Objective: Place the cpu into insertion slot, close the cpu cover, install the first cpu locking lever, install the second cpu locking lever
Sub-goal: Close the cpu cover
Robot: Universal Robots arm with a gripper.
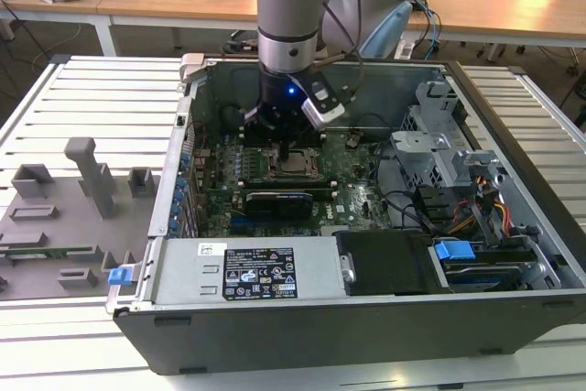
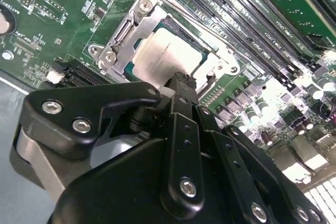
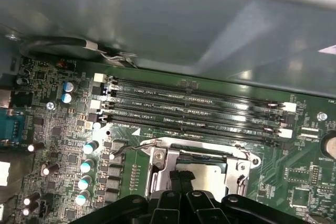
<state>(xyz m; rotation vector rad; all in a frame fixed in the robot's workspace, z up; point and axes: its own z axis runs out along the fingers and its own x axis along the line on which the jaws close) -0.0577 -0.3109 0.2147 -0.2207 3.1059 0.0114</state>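
Observation:
The cpu (image 2: 167,55) lies flat in the insertion slot (image 3: 206,156), silvery face up, and it also shows in the exterior view as the cpu (image 1: 296,168). The cpu cover (image 2: 122,41) rests down around the chip, its window framing it. My gripper (image 2: 182,80) hangs directly over the socket's edge, its black fingers pressed together with the tip just above the chip's rim. In the first wrist view the gripper (image 3: 181,180) hides part of the cpu (image 3: 209,176). A thin wire locking lever (image 3: 130,148) sticks out from one socket corner.
Long memory slots (image 3: 199,109) run beside the socket. A black card (image 1: 279,200) sits in front of it in the exterior view, with the power supply (image 1: 247,272) nearer still. The drive cage (image 1: 439,144) and cables (image 1: 476,212) fill the exterior view's right. Case walls surround the board.

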